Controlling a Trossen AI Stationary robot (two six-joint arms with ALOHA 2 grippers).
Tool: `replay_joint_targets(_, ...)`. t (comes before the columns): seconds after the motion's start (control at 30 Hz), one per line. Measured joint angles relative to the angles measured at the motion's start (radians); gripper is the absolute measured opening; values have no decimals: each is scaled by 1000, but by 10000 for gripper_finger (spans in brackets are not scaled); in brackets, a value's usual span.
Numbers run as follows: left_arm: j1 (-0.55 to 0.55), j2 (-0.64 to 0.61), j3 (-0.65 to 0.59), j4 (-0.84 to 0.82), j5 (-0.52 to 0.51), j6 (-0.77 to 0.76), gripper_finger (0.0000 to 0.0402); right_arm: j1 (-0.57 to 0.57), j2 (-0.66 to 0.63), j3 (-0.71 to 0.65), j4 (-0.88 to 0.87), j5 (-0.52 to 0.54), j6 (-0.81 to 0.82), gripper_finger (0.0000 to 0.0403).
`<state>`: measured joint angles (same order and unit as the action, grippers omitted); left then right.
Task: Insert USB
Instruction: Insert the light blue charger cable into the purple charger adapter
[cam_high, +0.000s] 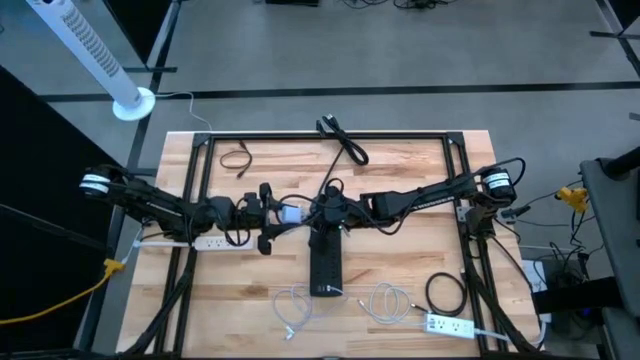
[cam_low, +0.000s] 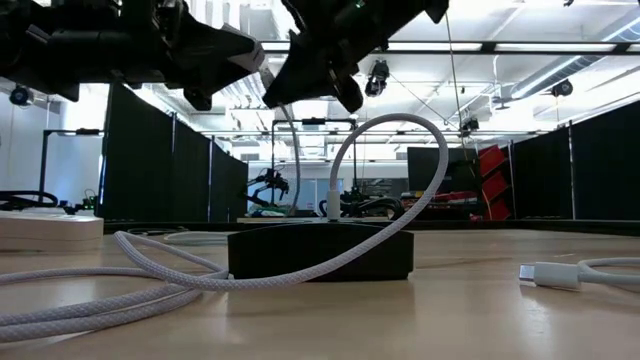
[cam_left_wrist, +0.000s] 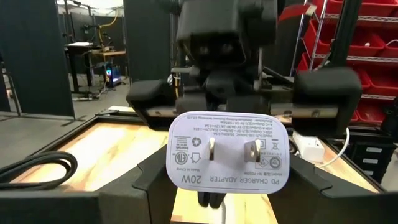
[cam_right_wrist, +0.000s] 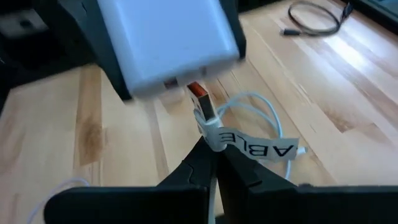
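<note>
A white 20W charger adapter (cam_left_wrist: 227, 155) hangs above the middle of the table, prongs toward the left wrist camera, with my left gripper (cam_high: 278, 213) shut on it. My right gripper (cam_high: 322, 210) faces it from the right, shut on a white USB cable (cam_right_wrist: 249, 146) with a paper label. The cable's plug (cam_right_wrist: 202, 101), with an orange tongue, points at the adapter's port (cam_right_wrist: 170, 83) and stands just outside it. A black power strip (cam_high: 325, 262) lies on the table below both grippers. My left gripper pinches the adapter's two short sides (cam_left_wrist: 173, 163) between its fingers, coming level from the table's left. The adapter is lifted clear of the table, its port face toward my right gripper. My right gripper pinches the cable just behind the plug, at the labelled stretch (cam_right_wrist: 214, 135), between its two fingertips. The fingers come from the table's right and lie along the cable. The plug sticks out past the fingertips, and the rest of the cable hangs slack in a loop toward the table.
White power strips lie at the left (cam_high: 195, 242) and the near right (cam_high: 450, 325). Coiled white cables (cam_high: 295, 305) (cam_high: 390, 300) lie near the front edge, black cables (cam_high: 235, 160) (cam_high: 345, 140) (cam_high: 445, 295) at the far and right sides. A black frame (cam_high: 330, 135) rims the table.
</note>
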<state>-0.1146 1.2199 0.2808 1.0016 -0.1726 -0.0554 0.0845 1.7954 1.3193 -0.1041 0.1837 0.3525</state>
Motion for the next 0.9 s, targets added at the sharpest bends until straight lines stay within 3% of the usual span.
replay_joint_targets(0.9, 2, 72, 23, -61, -4, -42, 192, -3, 1, -3, -76, -8, -2, 0)
